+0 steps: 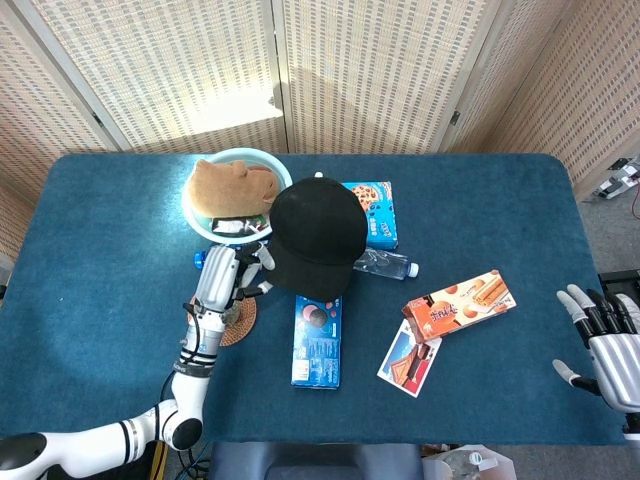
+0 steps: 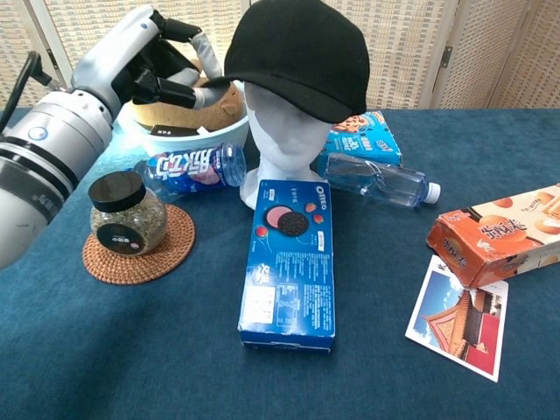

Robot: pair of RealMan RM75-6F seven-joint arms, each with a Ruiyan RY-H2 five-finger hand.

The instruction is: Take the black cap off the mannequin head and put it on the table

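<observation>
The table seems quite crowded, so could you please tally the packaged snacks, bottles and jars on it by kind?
Blue cookie boxes: 2, the Oreo box and the one behind the mannequin
Orange wafer boxes: 1
Plastic bottles: 2, clear and blue-labelled
Jars: 1
Total: 6

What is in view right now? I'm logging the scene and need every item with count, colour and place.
cap: 1, black, tilted on the mannequin head
mannequin head: 1, white, table centre
bowl: 1, light blue, back left, holds a brown plush
bottles: 2, clear, either side of the head
jar: 1, black lid, on a woven coaster
cookie boxes: 2, blue, before and behind the head
snack box: 1, orange, right
postcard: 1, front right
left hand: pinches the cap's brim
right hand: fingers apart, table's right edge
</observation>
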